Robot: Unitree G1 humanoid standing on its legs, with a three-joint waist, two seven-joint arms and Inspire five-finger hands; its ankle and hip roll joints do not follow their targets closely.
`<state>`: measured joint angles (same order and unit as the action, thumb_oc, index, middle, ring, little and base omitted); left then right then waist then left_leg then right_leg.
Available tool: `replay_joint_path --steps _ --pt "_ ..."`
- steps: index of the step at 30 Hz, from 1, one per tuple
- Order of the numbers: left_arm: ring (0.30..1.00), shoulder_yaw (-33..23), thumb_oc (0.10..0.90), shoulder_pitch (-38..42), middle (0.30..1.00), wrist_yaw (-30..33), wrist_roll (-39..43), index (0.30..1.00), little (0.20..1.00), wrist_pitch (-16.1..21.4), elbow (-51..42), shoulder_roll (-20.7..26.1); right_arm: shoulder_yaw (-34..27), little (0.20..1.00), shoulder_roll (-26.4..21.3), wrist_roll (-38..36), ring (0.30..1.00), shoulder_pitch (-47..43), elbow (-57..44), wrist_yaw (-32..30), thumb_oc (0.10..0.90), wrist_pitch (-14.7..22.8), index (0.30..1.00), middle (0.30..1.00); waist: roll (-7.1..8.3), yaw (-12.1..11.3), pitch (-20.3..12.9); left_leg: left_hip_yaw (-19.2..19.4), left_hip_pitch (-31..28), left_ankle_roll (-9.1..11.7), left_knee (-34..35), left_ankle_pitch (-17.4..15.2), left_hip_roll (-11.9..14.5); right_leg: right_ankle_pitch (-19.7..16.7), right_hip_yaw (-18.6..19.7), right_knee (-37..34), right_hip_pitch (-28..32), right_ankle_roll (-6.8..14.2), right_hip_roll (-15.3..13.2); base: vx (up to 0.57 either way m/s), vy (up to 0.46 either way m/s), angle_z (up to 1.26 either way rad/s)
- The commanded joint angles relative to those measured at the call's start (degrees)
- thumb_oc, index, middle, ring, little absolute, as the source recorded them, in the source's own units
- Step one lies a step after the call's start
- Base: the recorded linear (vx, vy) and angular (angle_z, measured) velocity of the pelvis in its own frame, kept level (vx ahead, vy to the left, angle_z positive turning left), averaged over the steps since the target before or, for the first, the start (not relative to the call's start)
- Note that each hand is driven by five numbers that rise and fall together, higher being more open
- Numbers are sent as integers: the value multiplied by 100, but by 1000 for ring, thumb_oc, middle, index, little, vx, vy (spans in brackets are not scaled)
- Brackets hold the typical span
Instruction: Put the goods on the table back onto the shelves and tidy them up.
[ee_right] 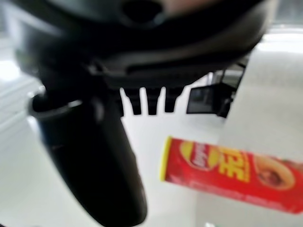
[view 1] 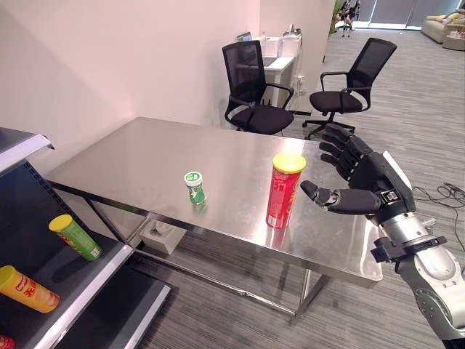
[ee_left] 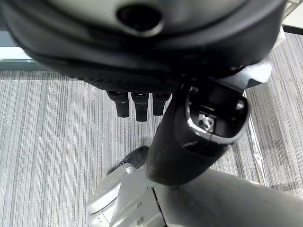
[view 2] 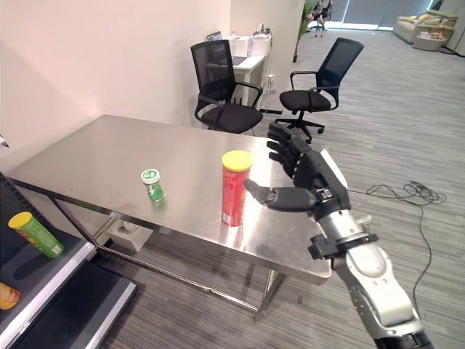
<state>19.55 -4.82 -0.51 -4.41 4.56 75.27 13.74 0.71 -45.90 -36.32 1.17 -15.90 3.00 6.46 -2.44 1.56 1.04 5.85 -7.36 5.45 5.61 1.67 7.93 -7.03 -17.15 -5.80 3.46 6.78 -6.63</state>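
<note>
A red tube can with a yellow lid (view 1: 284,190) stands upright near the front edge of the steel table (view 1: 138,156). To its left stands a small green cup with a white lid (view 1: 195,187). My right hand (view 1: 367,178) hovers just right of the can, open, thumb pointing at it and not touching. In the right wrist view the can (ee_right: 232,172) lies past the thumb (ee_right: 94,156) and straight fingers (ee_right: 147,101). My left hand (ee_left: 142,47) hangs over the carpet, fingers relaxed and holding nothing.
A dark shelf unit (view 1: 80,302) at the lower left holds a green can (view 1: 75,237) and an orange-yellow can (view 1: 27,289) standing upright. Two black office chairs (view 1: 251,87) (view 1: 352,80) stand behind the table. A white box (view 1: 160,234) sits on the floor under it.
</note>
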Motion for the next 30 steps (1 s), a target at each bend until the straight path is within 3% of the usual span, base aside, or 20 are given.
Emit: replay_joint_path --steps 1,11,30 --pt "900 281 800 224 900 -385 131 900 900 128 -127 -491 -343 900 133 -25 900 -1001 -64 -111 800 344 900 900 254 -235 69 365 -308 33 -61 -558 80 625 59 134 -23 -197 305 0 0 0" --pt "900 298 800 207 900 -349 167 900 900 101 -142 -462 -410 900 315 105 900 -1133 158 -292 800 362 900 900 242 -257 82 315 -283 60 -61 -535 116 656 16 145 -18 -217 332 8 -14 3" --pt "900 395 800 194 900 -345 262 900 900 38 -225 -400 16 900 586 160 900 -1611 661 -427 800 272 900 900 250 -373 91 233 -245 160 -61 -446 276 780 -85 145 27 -307 474 11 -16 3"
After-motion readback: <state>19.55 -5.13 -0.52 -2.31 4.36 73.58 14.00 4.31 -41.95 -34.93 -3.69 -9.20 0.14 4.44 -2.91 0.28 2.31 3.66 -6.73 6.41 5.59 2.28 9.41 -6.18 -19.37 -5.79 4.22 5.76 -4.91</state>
